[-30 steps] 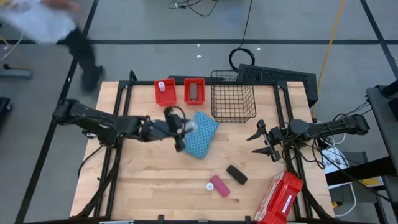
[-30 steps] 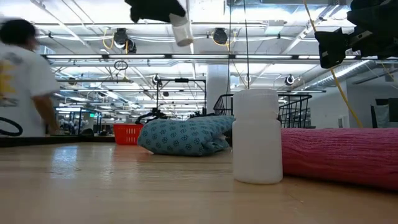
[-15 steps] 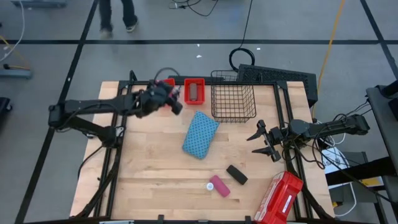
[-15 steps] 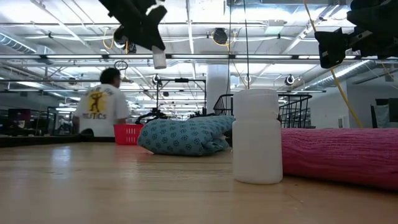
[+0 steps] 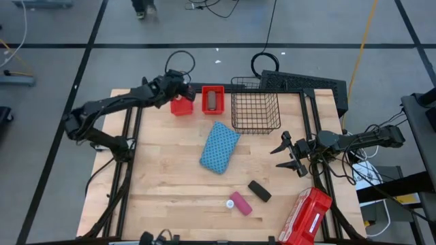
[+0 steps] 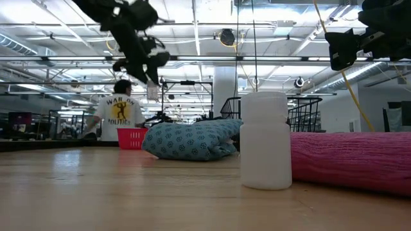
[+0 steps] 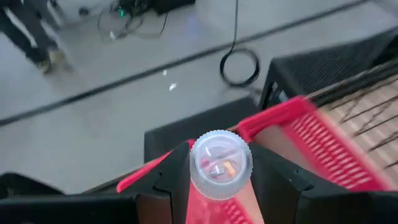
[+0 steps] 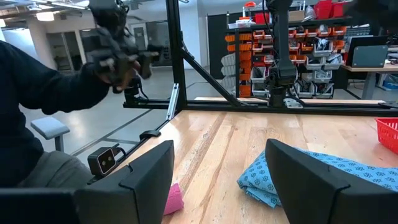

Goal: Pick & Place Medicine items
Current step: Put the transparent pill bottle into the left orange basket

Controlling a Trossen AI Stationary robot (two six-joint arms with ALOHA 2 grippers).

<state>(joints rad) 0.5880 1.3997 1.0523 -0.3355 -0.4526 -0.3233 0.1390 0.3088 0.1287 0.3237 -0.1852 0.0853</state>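
- Small clear vial with white ribbed cap (image 7: pixel 220 163): clamped between the left gripper (image 7: pixel 219 177) fingers, above the left red plastic bin (image 5: pixel 181 105) at the table's far edge.
- Readable writing: none on the vial; a person's (image 6: pixel 117 117) shirt reads "WAR ON POLITICS".
- Surface: light wooden table (image 5: pixel 170 184); a hall with ceiling lights lies beyond.
- Right gripper (image 5: pixel 289 156): fingers apart, by the right edge, well apart from the vial.
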